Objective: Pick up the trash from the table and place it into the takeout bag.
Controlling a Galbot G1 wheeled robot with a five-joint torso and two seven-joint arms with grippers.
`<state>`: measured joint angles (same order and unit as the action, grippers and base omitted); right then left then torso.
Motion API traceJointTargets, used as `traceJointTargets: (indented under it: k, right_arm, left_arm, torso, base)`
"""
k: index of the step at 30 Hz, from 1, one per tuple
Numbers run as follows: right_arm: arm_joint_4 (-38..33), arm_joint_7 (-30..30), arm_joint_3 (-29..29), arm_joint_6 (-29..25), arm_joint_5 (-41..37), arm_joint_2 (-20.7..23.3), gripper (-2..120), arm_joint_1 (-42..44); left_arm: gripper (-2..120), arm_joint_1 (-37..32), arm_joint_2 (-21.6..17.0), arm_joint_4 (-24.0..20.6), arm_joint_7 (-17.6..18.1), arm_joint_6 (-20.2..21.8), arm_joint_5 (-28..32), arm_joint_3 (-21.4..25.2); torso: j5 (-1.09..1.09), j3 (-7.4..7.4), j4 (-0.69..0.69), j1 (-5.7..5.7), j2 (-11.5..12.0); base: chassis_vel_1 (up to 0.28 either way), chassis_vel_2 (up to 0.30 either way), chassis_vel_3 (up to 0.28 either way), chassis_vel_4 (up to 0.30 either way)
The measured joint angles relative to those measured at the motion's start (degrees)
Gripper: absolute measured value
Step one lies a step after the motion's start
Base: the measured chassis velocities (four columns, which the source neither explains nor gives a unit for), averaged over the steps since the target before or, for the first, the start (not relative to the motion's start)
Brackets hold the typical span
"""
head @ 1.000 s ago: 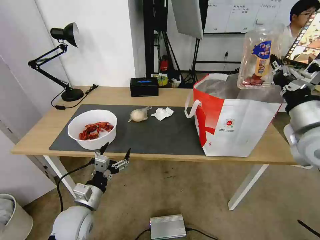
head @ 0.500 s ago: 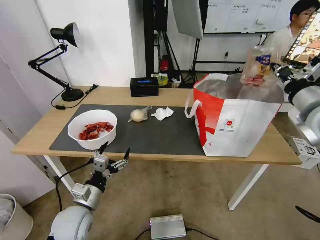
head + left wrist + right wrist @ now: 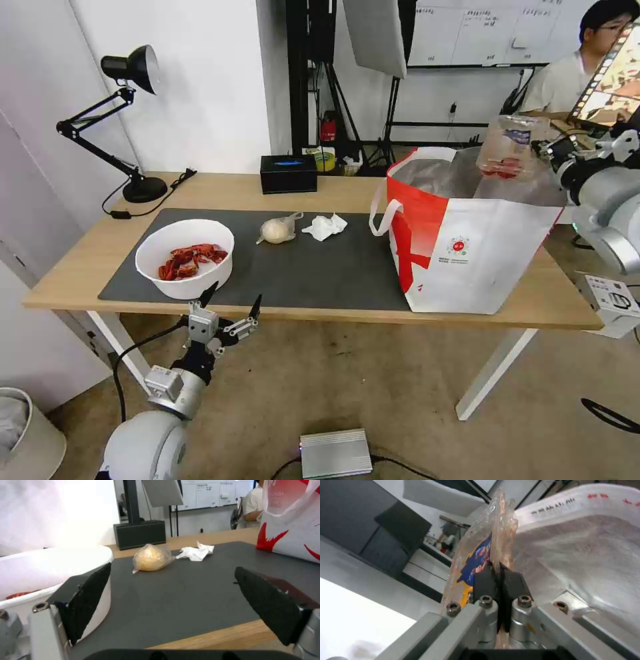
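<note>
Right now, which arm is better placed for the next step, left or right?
Right, probably. The right gripper has its jaws shut on the clamshell box above the open takeout bag. The left gripper hangs open just in front of the table edge.

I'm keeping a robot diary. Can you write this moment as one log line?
right claw: shut on box, over bag | left claw: open, in front of table edge | bowl, tissue, lump: on mat

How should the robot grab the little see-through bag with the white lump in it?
Probably by the twisted, knotted tail of the small knotted bag, coming down from above. The lump is round and could slip between the fingers, while the tail sticks out toward the crumpled tissue and is thin enough to pinch. The open left gripper is nearest.
</note>
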<state>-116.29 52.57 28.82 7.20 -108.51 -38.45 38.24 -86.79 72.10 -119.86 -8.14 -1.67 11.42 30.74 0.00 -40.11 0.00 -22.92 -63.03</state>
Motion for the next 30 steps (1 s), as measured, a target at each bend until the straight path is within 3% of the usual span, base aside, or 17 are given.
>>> traceJointTargets:
  k: [15,30]
  right_arm:
    - [-0.03,3.97,-0.51,2.32,-1.94,-1.38,0,0.11]
    - [-0.93,1.98,0.83,2.81,-0.34,-1.76,53,2.90]
  left_arm:
    - [100,0.34,0.59,0.33,0.00,0.01,0.00,-0.15]
    - [100,0.28,0.74,-0.17,0.00,0.23,0.17,-0.04]
  torso:
    - [0.00,0.00,0.00,0.00,0.00]
    - [0.00,0.00,0.00,0.00,0.00]
  base:
    - [0.000,0.000,0.000,0.000]
    - [0.000,0.000,0.000,0.000]
